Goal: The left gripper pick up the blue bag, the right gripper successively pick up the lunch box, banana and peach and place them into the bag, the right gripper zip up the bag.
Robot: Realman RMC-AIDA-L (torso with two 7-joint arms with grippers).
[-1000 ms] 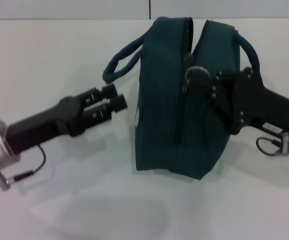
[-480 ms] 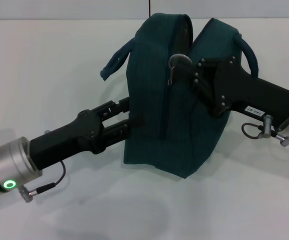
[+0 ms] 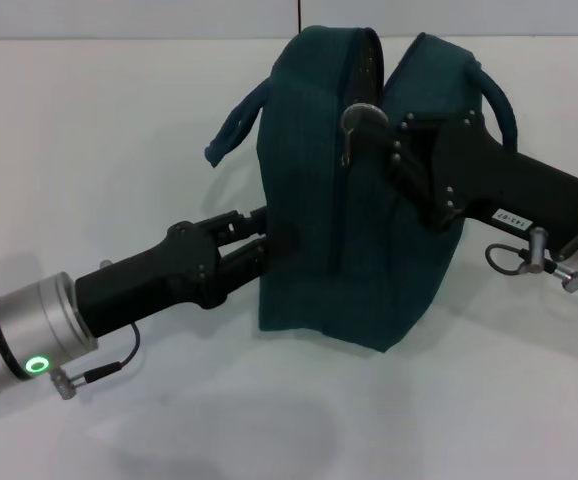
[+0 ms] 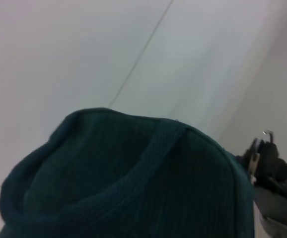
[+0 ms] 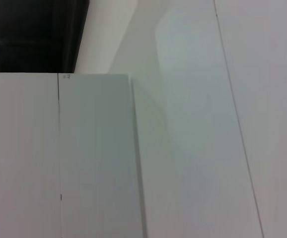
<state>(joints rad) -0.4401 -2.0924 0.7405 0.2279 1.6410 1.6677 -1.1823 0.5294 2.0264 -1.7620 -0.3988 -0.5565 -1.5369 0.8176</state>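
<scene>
Underneath, plain white table point(image 3: 119, 110), white walls point(image 5: 193, 124)

Bare lab-like test bench (plain white table point(image 3: 119, 120), blank panelled walls point(image 5: 193, 124))

The bag point(image 3: 359, 190) stands on the table point(image 3: 99, 130), in the middle. The left gripper point(image 3: 259, 235) touches the bag's left side, low down. The right gripper point(image 3: 369, 135) is at the bag's top, reaching in from the right.
</scene>
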